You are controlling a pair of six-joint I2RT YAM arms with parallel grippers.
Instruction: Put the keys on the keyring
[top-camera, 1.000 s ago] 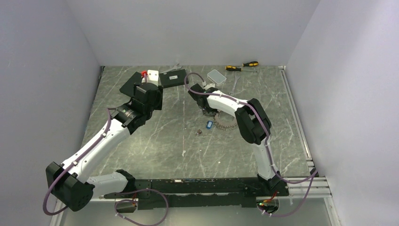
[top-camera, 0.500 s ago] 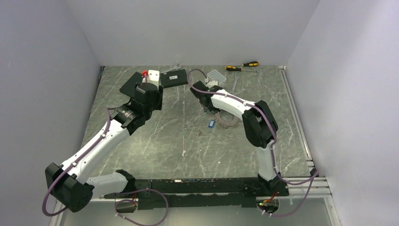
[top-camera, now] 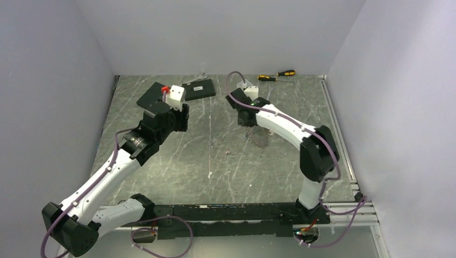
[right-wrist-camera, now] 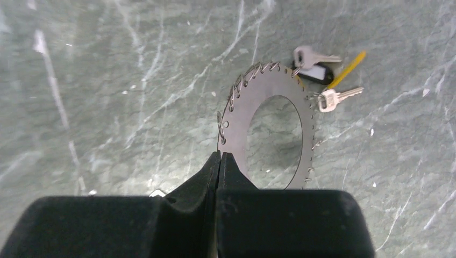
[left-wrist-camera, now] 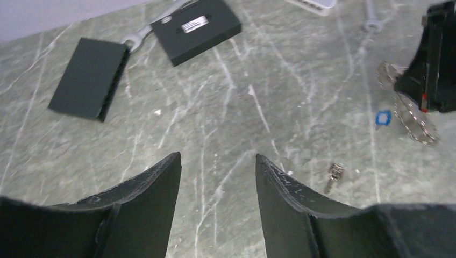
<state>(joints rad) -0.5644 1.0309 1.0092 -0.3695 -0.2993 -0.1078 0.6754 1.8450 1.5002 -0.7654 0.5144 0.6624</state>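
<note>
The right gripper (right-wrist-camera: 219, 155), fingers pressed together, pinches the near rim of the toothed keyring (right-wrist-camera: 236, 115), which sits at a tilt over the grey marbled table (top-camera: 215, 183), a little right of the middle. A black tag (left-wrist-camera: 383, 118) and two silvery keys (right-wrist-camera: 333, 98) cluster at the ring's far rim; whether any is threaded on cannot be told. A plain key (left-wrist-camera: 334, 174) lies loose on the left arm's side of the ring, apart from it. The left gripper (left-wrist-camera: 216, 157) hovers with its claw apart over open tabletop that runs unbroken across to that loose key. Behind it lie two black boxes (left-wrist-camera: 88, 78). Two yellow-handled screwdrivers (top-camera: 277, 75) line the rear edge. Pale walls (top-camera: 59, 80) close the left, rear and right edges, all well apart from the ring.
</note>
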